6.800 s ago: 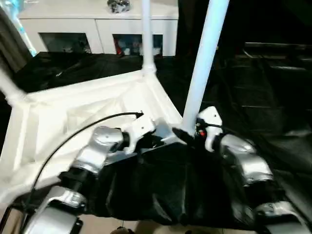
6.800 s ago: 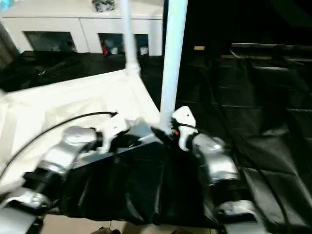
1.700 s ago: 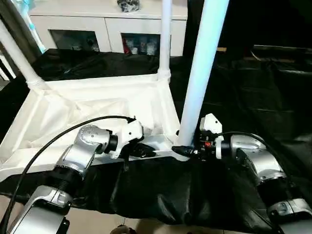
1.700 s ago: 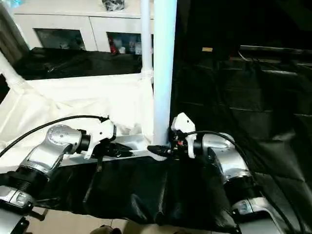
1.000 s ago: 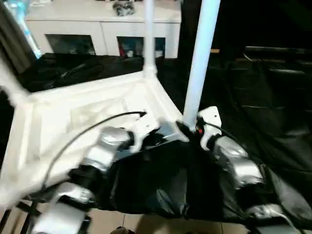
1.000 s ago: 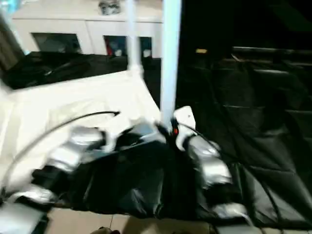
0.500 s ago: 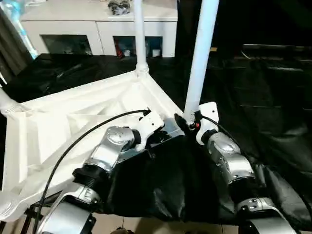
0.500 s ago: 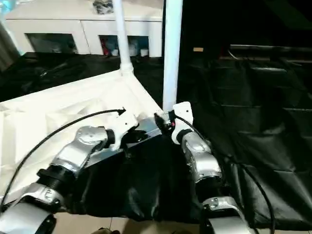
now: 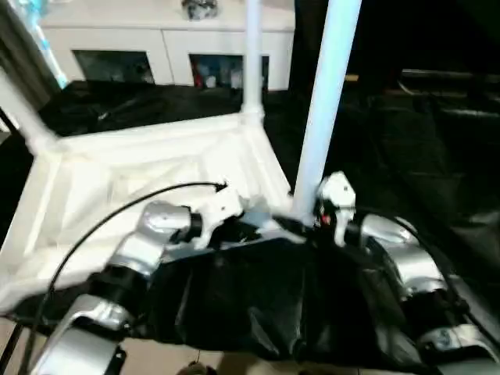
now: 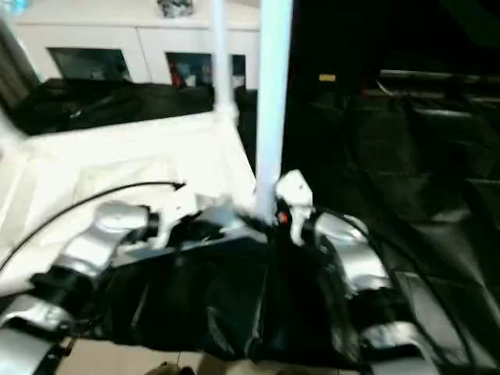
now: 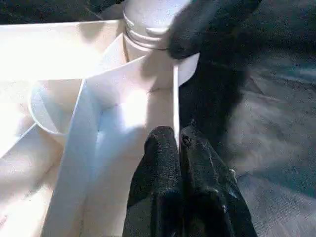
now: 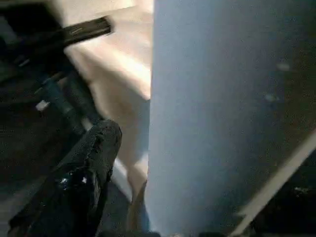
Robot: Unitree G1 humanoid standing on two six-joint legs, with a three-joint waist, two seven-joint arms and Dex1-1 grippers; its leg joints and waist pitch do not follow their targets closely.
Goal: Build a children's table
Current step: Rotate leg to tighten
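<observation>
tabletop [image 9: 148, 168]: lies upside down on the black-draped desk [image 9: 406, 141], ribbed underside up. My read: flipped so the corner sockets face up and legs can drop in from above.
near leg [image 9: 322, 109]: stands upright in the near-right corner socket, right in front of both arms. Long, tapered, white tube with a bluish cast.
far leg [image 9: 251, 55]: upright in the far-right corner socket, already seated.
third leg [image 9: 23, 113]: rises at a slant from the far-left corner, top cut off by the frame.
left tool [image 11: 178, 143]: closed, fingers pinching the tabletop's thin edge wall. Tips sit on the tabletop's edge wall just short of the near socket [image 11: 148, 37]; likely bracing the top so it doesn't slide while the leg is worked.
right tool [image 9: 306, 226]: jaws spread wide, at the base of the near leg. In the right wrist view one finger [image 12: 94, 153] sits beside the tube with a gap showing; I can't confirm contact, so not calling it a grip.
task item look: glossy white plastic, diagonal ribs running to each corner, threaded collar visible at the leg base in the left wrist view.
background: white cabinet [image 9: 164, 47] with glass doors behind the desk, not part of the build.
</observation>
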